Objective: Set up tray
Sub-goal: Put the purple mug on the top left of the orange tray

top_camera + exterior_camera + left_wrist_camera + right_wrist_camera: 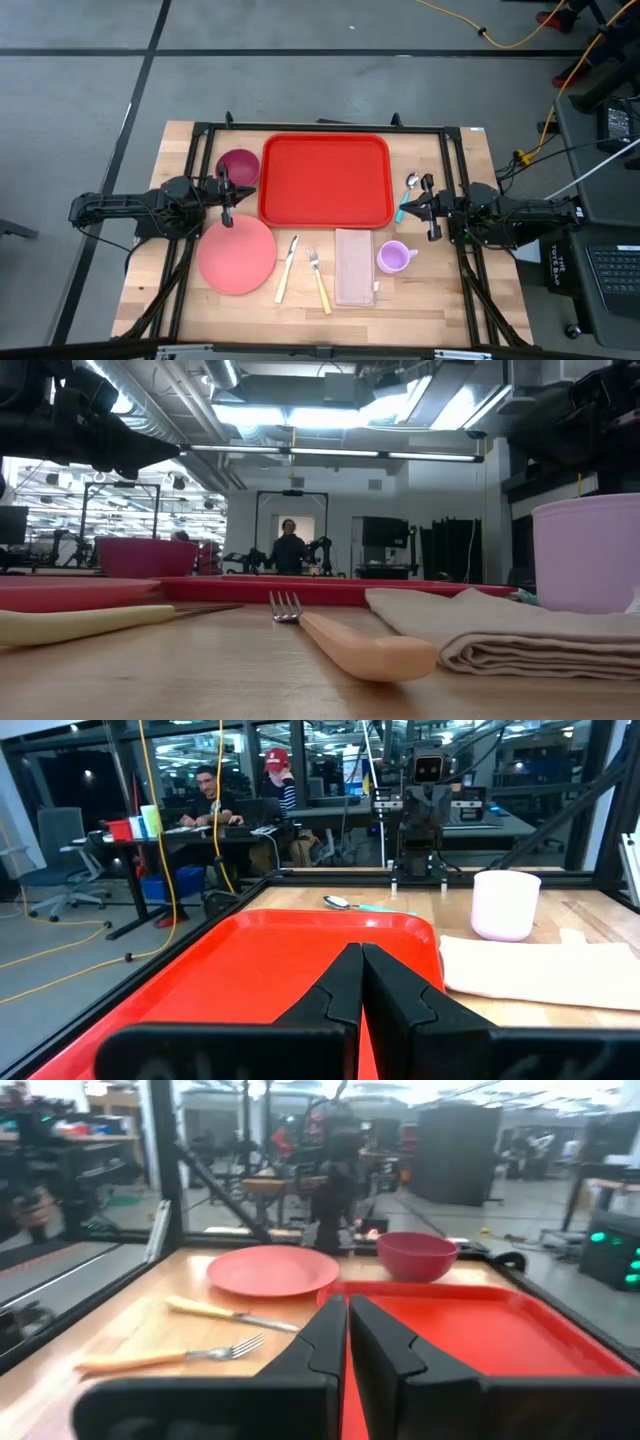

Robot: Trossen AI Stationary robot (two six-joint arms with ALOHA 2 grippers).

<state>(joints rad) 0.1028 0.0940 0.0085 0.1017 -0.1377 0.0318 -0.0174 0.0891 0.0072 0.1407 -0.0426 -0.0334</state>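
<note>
High view shows the tray lying empty at the back middle of the table, between my two grippers. My left gripper hovers at its left edge, fingers pressed together on nothing, beside the bowl. My right gripper waits at the tray's right, likewise closed and empty, near the spoon.

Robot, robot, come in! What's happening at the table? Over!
Left gripper shut, right gripper shut, both beside the tray. Tray bare. Nothing in the way.
</note>
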